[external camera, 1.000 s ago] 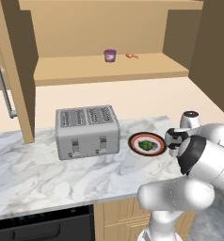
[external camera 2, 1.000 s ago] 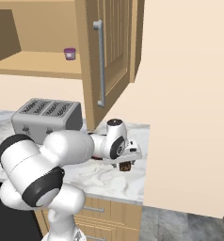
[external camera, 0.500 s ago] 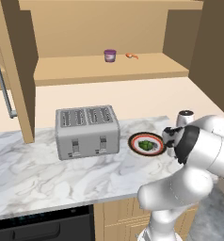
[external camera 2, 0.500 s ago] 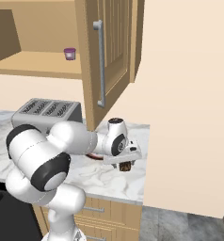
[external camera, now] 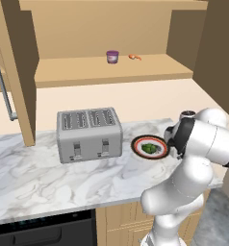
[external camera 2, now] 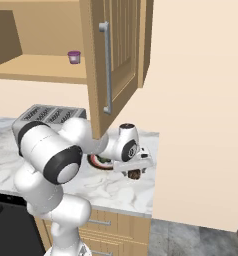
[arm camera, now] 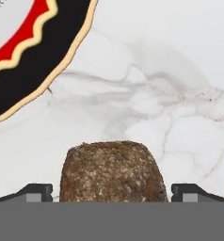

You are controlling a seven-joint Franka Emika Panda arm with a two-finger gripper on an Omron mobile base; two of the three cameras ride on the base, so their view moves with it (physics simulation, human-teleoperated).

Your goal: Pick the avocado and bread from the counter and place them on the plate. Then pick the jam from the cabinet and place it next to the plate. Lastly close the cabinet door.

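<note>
The dark brown bread (arm camera: 111, 175) rests on the marble counter (arm camera: 170, 94), just beside the plate (arm camera: 48, 52). My gripper (arm camera: 112, 193) is open and straddles the bread, one fingertip low on each side, apart from it. From the right, the gripper (external camera 2: 136, 169) hangs low over the bread (external camera 2: 135, 175) near the counter's right end. The green avocado (external camera: 149, 148) lies on the plate (external camera: 137, 144). On the shelf of the open cabinet (external camera: 111, 72) stands the purple jam (external camera: 112, 56).
A silver toaster (external camera: 89, 133) stands left of the plate. The cabinet door (external camera 2: 113, 65) hangs open above my arm, its bar handle facing out. A tiny orange item (external camera: 134, 57) lies right of the jam. The counter's right edge is close to the bread.
The arm's elbow and upper links have swung round while the hand stayed low over the bread. The jaws have stayed open.
</note>
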